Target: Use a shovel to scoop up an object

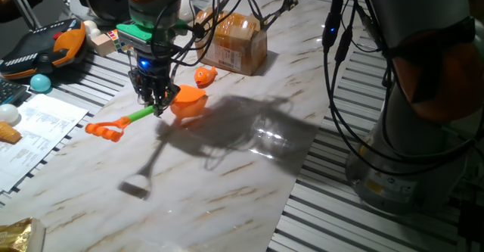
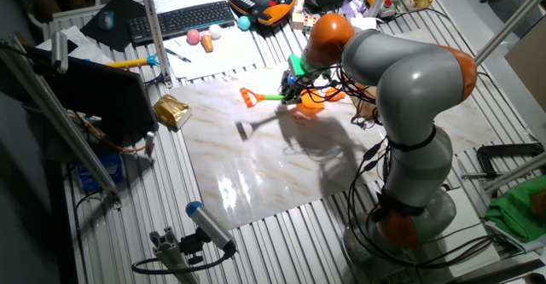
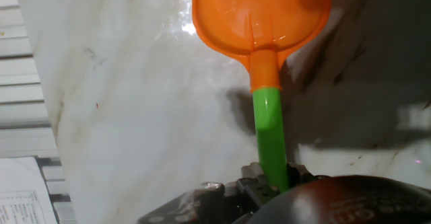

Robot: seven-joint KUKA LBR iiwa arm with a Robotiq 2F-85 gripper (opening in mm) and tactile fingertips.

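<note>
Item: shovel [image 1: 162,108], green shaft clamped in my claw [image 1: 155,101], blade beside the fish toy [image 1: 205,75] on the tabletop [image 1: 227,169]. Step: approach. Next, I judge: slide blade under toy.

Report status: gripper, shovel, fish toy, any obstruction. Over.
Gripper shut on shovel at the green shaft. Blade empty, fish toy on the marble just beyond it. Cardboard box close behind the toy.
</note>
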